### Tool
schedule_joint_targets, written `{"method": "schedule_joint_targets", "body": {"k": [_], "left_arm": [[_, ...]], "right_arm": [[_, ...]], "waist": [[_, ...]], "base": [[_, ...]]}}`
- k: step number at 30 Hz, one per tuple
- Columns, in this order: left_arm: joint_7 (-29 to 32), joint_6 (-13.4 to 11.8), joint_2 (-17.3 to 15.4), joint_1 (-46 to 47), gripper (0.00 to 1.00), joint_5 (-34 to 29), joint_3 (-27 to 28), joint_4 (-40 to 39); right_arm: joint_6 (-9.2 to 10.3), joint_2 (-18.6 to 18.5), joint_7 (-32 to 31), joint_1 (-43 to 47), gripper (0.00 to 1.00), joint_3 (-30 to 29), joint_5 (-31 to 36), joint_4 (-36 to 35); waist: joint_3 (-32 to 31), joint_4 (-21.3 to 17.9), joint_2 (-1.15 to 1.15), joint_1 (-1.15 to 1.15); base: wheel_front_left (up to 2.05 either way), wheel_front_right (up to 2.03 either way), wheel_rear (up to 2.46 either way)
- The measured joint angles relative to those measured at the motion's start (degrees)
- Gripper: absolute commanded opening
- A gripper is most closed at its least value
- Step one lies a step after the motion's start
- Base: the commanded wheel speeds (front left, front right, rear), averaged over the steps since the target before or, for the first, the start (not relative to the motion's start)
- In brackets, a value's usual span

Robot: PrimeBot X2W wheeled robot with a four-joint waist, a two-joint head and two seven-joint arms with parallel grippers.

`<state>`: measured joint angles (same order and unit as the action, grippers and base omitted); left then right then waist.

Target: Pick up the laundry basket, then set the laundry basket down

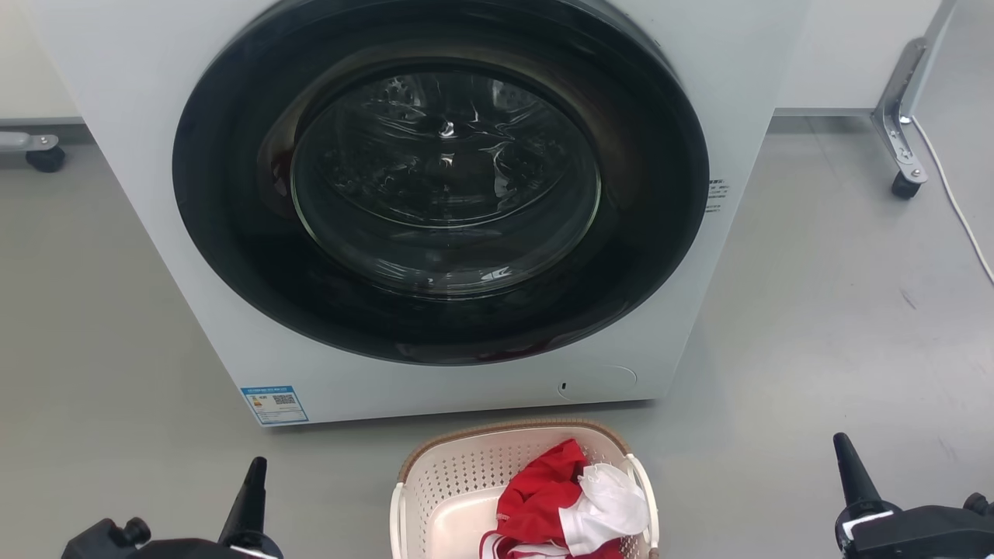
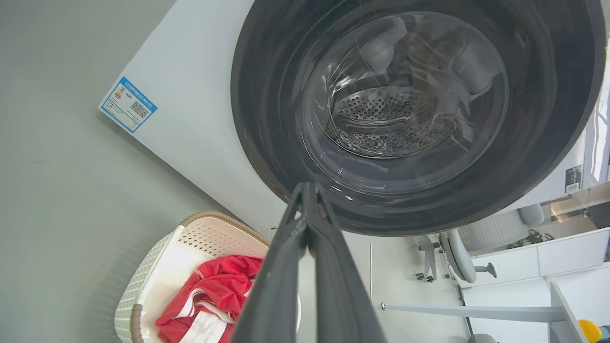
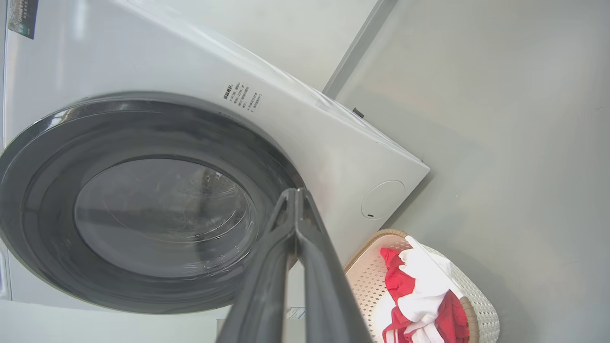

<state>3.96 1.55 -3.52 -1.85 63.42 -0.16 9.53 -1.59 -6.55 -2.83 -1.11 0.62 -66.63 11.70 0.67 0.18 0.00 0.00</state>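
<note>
While the head view is presenting the left claw (image 1: 255,475) and right claw (image 1: 845,452) as single dark tips, both wrist views are showing fingers (image 2: 279,281) pressed together, gripping nothing. The laundry basket (image 1: 454,475) is sitting on the floor (image 1: 116,326) between the claws, touching neither.

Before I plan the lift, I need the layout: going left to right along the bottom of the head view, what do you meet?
left gripper → basket, holding red cloth then white cloth → right gripper
</note>
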Motion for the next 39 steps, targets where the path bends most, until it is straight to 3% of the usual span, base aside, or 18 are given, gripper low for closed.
{"method": "schedule_joint_targets", "body": {"k": [32, 39], "left_arm": [[2.24, 4.65, 0.89, 5.53, 0.00, 25.86, 4.99, 6.44], [2.53, 5.08, 1.03, 6.33, 0.00, 28.28, 5.35, 6.98]], "right_arm": [[-4.59, 3.64, -3.24, -3.36, 0.00, -7.59, -22.97, 4.82], [-5.05, 3.93, -3.67, -3.95, 0.00, -8.24, -24.83, 5.24]], "waist": [[-0.51, -0.18, 0.00, 0.00], [-0.55, -0.19, 0.00, 0.00]], "base": [[0.00, 0.00, 0.00], [0.00, 0.00, 0.00]]}}
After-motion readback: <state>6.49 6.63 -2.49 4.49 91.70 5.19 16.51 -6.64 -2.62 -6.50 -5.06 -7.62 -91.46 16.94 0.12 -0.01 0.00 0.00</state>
